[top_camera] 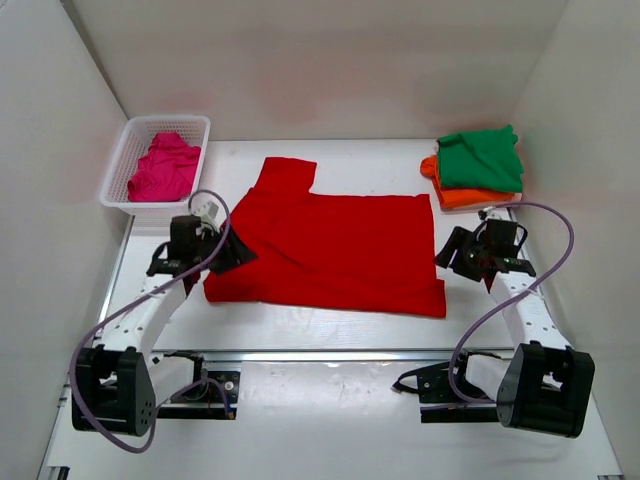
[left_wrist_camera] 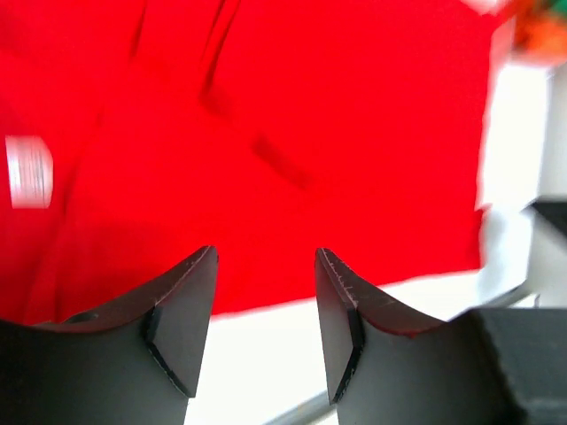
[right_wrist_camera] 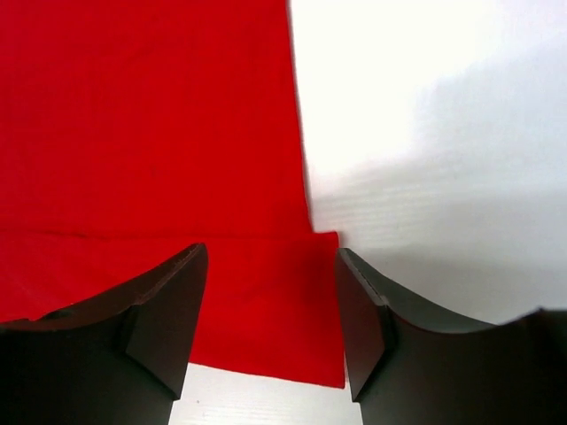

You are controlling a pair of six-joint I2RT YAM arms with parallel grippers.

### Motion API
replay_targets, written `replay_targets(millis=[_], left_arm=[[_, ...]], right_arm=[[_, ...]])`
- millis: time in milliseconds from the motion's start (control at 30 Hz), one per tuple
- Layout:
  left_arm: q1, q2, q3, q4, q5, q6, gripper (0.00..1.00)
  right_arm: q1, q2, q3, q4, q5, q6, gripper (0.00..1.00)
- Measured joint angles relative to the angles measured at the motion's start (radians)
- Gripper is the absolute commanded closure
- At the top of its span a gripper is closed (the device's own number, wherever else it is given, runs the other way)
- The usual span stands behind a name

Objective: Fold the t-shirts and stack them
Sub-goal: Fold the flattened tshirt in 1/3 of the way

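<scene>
Left gripper (left_wrist_camera: 266, 253), right gripper (right_wrist_camera: 270, 250) — agape at red t-shirt (top_camera: 340, 250).

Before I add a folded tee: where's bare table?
Bare: back strip behind the spread red cloth tee, left of the green-on-orange folded tee stack; near strip below that tee. Crowded: its ends, by the left arm and right arm.

Left claw (top_camera: 236, 256) and right claw (top_camera: 450, 256) both hang low, angled inward, jaws spread apart.

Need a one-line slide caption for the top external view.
Open left gripper and right gripper flank the spread red t-shirt; green tee stacked on orange tee, pink tee in basket.
</scene>
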Motion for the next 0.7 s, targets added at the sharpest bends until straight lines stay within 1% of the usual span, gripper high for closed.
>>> replay_targets(millis=[100, 200, 333, 400, 533, 567, 700], left_arm=[[-0.045, 0.024, -0.084, -0.033, -0.033, -0.011, 0.42], [-0.113, 0.100, -0.092, -0.048, -0.089, -0.020, 0.44], [-0.118, 0.167, -0.085, -0.072, -0.166, -0.034, 0.49], [-0.118, 0.193, -0.069, -0.117, -0.227, -0.032, 0.51], [-0.122, 0.216, -0.047, -0.211, -0.288, -0.014, 0.54], [-0.124, 0.216, -0.047, -0.236, -0.294, -0.007, 0.57], [-0.155, 0.210, -0.055, -0.340, -0.326, 0.014, 0.59]], right_arm=[[0.040, 0.010, 0.042, 0.003, -0.006, -0.007, 0.44], [0.149, 0.040, 0.075, 0.032, -0.015, 0.000, 0.43], [0.287, 0.093, 0.061, 0.100, -0.046, 0.041, 0.44], [0.326, 0.135, 0.038, 0.136, -0.068, 0.066, 0.44], [0.340, 0.236, 0.008, 0.155, -0.085, 0.095, 0.44], [0.339, 0.258, 0.003, 0.155, -0.085, 0.098, 0.44], [0.318, 0.320, 0.029, 0.142, -0.100, 0.105, 0.43]])
